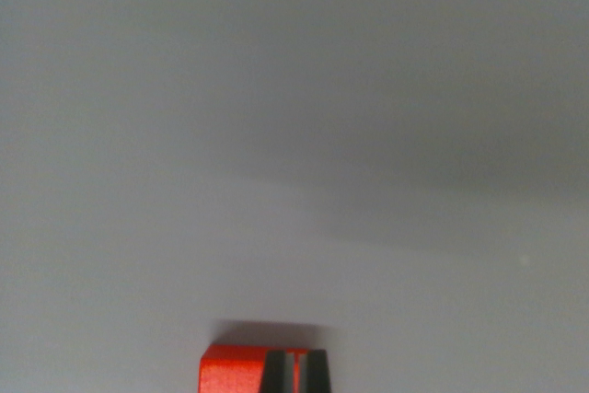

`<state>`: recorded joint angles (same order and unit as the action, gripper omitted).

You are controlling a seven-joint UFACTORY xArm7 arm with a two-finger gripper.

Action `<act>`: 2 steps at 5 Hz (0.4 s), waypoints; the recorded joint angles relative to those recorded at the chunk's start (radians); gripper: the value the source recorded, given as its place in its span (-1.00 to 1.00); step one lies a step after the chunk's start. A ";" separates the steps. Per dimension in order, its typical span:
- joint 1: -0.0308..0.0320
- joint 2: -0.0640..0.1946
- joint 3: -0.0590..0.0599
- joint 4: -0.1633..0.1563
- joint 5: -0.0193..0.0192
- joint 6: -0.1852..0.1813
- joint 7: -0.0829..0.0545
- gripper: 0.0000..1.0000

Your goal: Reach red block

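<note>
In the wrist view we see the red block at the bottom edge, a little towards the wrist view's left of centre, resting on a pale grey surface. We judge it light, rigid and smooth-faced (probably plastic or painted wood), best taken across two flat opposite sides. Dark shapes overlap its right part; we cannot tell whether they belong to the gripper, nor whether it is spread or closed.
</note>
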<state>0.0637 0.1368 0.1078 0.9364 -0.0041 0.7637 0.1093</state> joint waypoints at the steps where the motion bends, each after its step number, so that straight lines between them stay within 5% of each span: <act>1: 0.0000 0.000 0.000 0.000 0.0000 0.000 0.000 -1.00; 2: 0.0042 0.008 0.004 -0.033 0.0009 -0.038 0.005 -1.00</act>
<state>0.0680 0.1446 0.1113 0.9034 -0.0032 0.7255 0.1145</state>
